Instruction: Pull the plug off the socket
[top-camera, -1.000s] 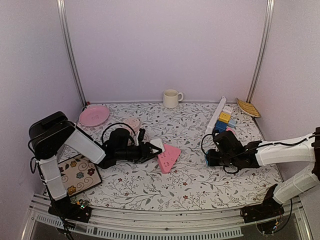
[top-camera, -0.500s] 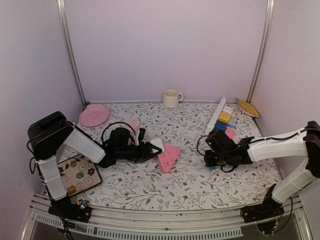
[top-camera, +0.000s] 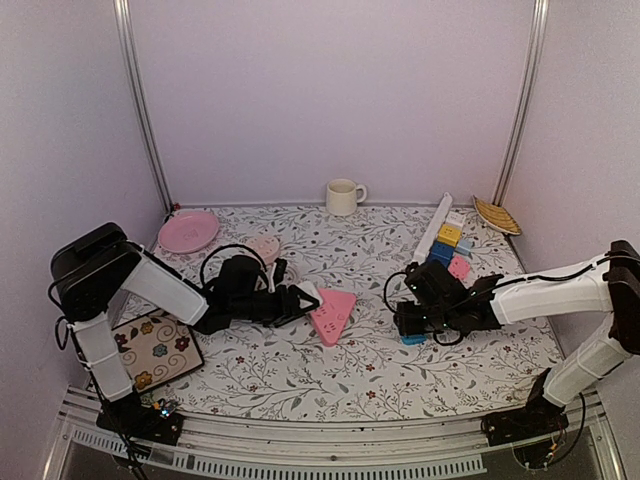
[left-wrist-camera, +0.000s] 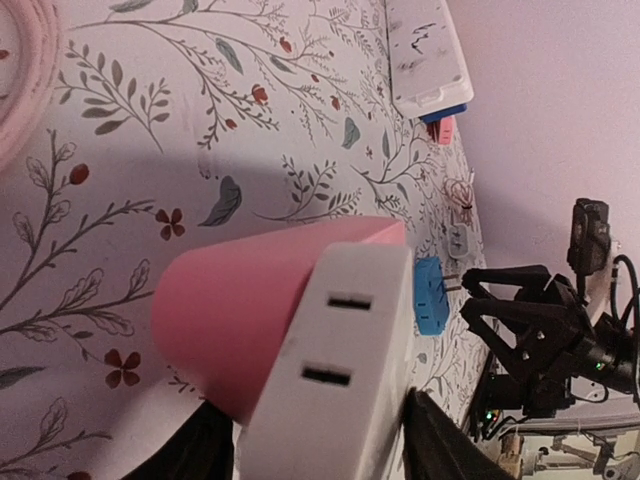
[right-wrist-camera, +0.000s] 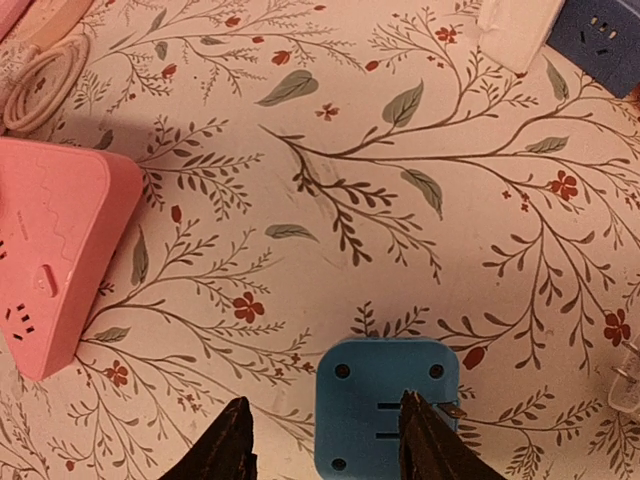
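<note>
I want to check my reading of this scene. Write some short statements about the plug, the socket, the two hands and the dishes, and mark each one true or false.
1. The blue plug lies on the table, apart from the pink socket. True.
2. The right hand is shut on the plug. False: its jaws stand open, with a gap at one side of the plug.
3. The cup stands at the table's far edge. True.
4. The pink plate is at the table's right side. False: it is at the far left.
5. The left hand is at the socket. True.
</note>
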